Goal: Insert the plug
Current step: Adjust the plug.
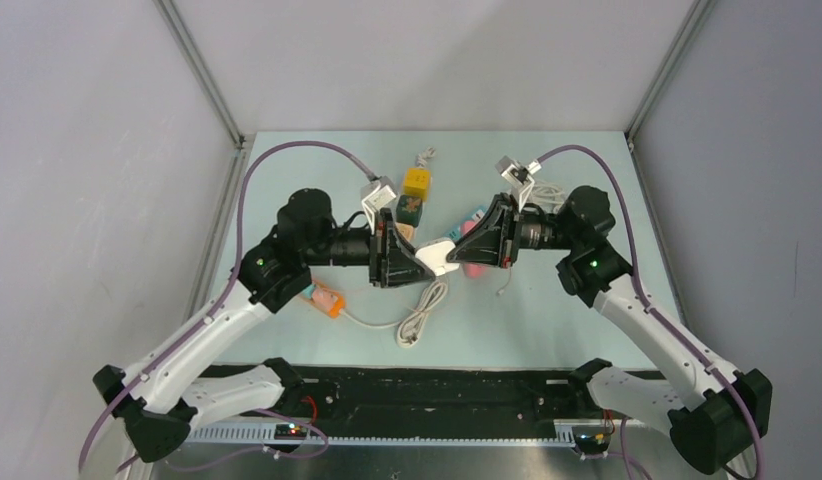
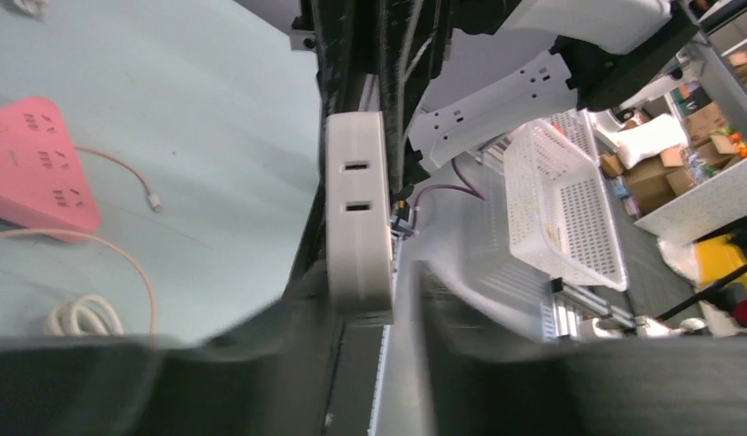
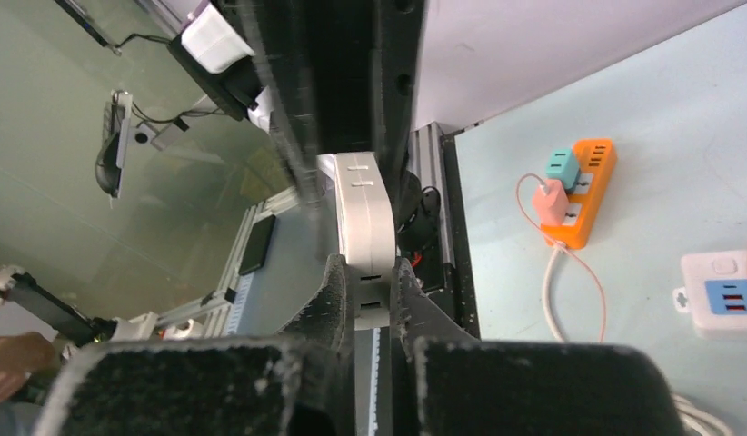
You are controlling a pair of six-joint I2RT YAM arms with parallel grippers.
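Arms from both sides meet over the middle of the pale green worktop in the top external view. A white socket bar hangs between them, clear of the surface. The left claw is at its left end and the right claw holds its right end. Under the right claw lies a pink power strip. A yellow block and a green block sit just behind the left claw. An orange power strip lies by the left forearm, and a coiled white cable lies in front of the two claws.

Seen from the left wrist, the white socket bar stands on edge with two slots facing the camera. Its lower end sits between the fingers of the left claw, which are opening. The picture is blurred there, so the contact on the right side is unclear. The pink power strip and the cable coil lie on the worktop at the left. A white basket stands beyond the worktop edge.

From the right wrist, the right claw is pressed together on the thin edge of the white socket bar, with both fingers touching it. On the worktop to the right, the orange power strip has a teal plug and a pink plug seated in it. A white socket box lies nearby.
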